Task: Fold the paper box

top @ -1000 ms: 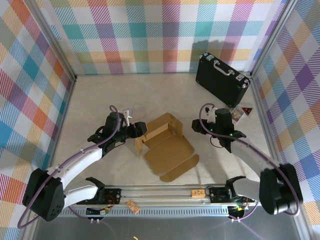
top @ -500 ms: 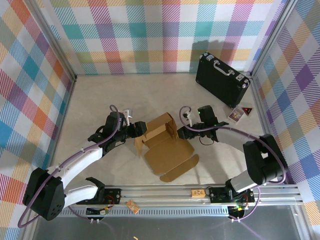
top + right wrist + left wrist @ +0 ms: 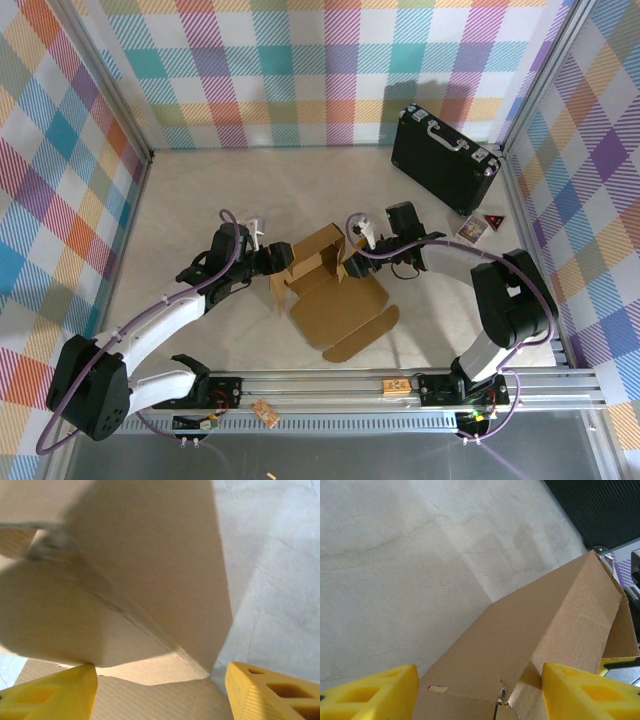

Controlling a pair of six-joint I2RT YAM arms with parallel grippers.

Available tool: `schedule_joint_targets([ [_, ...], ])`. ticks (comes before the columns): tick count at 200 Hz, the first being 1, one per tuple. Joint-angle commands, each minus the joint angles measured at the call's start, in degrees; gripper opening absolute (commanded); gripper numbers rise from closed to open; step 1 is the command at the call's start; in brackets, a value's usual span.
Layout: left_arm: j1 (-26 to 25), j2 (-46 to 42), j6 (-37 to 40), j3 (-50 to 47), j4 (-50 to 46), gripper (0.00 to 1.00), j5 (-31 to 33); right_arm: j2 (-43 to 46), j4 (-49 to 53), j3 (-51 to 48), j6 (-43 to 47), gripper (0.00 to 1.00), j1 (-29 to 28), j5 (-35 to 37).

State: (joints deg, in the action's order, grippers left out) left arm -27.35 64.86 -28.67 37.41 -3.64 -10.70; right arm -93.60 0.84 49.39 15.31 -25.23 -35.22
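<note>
The paper box (image 3: 335, 295) is a brown cardboard sheet lying mid-table, its far wall folded upright and the near flaps flat. My left gripper (image 3: 276, 262) sits at the left end of that raised wall. In the left wrist view its yellow fingers (image 3: 370, 695) stand wide apart, with the wall's corner (image 3: 545, 625) between them. My right gripper (image 3: 352, 256) is at the box's right side. Its jaws are open in the right wrist view, facing a raised flap (image 3: 150, 555) that they do not hold.
A black hard case (image 3: 445, 158) with silver trim stands at the back right. Small printed cards (image 3: 480, 225) lie in front of it. Plaid walls enclose the table on three sides. The metal rail (image 3: 330, 385) runs along the near edge.
My right arm has swung left from beside the cards to the box's right flap, and its jaws have widened. The left arm has stayed still.
</note>
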Motion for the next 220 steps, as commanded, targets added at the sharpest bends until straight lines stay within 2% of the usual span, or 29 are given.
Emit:
schedule_joint_targets([
  [1,-0.53,0.13,1.92,-1.29,-8.75,0.65,2.26,-0.84,-5.44,-1.42,7.68,0.72,-0.96,-3.33],
  [17,-0.54,-0.14,1.94,-1.29,-8.75,0.65,2.26,-2.02,-7.16,-0.56,8.35,0.71,-0.96,-1.21],
  [45,-0.56,0.09,1.85,-1.2,-8.75,0.65,2.04,-4.32,-8.37,1.68,8.87,0.62,-1.03,1.17],
  [103,-0.61,0.47,1.97,-1.31,-8.16,0.65,1.31,-6.9,-17.33,2.01,5.8,0.49,-0.96,2.34],
  [154,-0.61,1.82,2.12,-0.76,-7.45,0.65,0.64,-10.25,-19.09,6.4,7.15,0.5,-0.97,-5.81],
  [188,-0.61,2.55,2.27,-0.59,-7.12,0.65,0.12,-14.25,-15.11,10.99,10.54,0.49,-0.96,-8.43],
  [220,-0.67,2.89,2.41,-0.43,-7.15,0.65,-0.24,-15.72,-17.38,11.95,10.0,0.46,-0.96,-9.42],
])
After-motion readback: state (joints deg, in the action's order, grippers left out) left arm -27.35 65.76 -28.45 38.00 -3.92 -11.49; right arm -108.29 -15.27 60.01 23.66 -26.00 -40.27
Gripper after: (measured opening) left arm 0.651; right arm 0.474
